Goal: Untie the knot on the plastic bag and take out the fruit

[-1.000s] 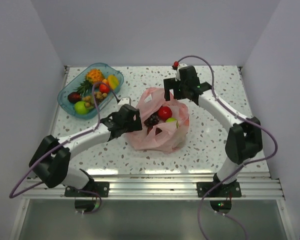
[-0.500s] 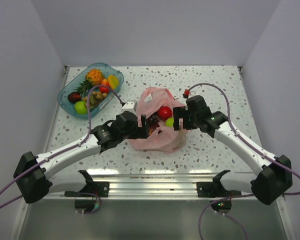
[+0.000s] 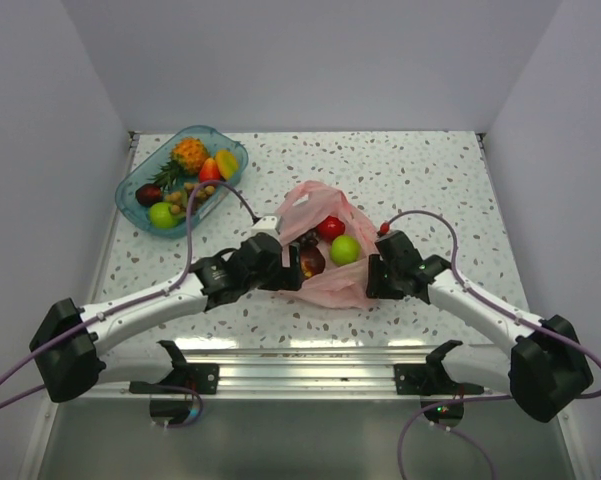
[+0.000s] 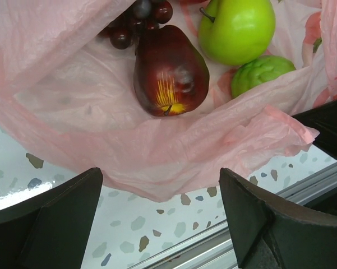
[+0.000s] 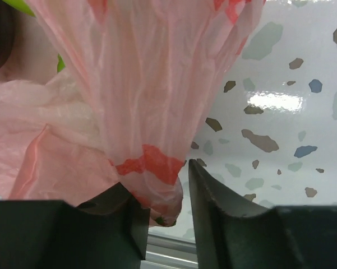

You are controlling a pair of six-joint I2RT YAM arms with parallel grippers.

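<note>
Right wrist view: a bunched fold of the plastic bag (image 5: 140, 84) is between the right gripper's closing fingers. The left gripper (image 4: 160, 175) is held spread wide at the bag's near edge, mid-bench (image 3: 430, 170). A green apple (image 4: 238, 28) and grapes (image 4: 135, 19) are seen inside the open bag. A tray (image 3: 125, 190) is set in the far-left corner.

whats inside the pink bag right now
In the plastic bag: a green apple, a dark red fruit, dark grapes, a bumpy green fruit, a round red fruit. Anything under its folds is hidden.

The plastic bag (image 3: 330, 290) is laid at the worktop's (image 3: 430, 170) centre, fruit (image 3: 345, 249) held inside; a tray (image 3: 123, 193) is set in the far left corner.
</note>
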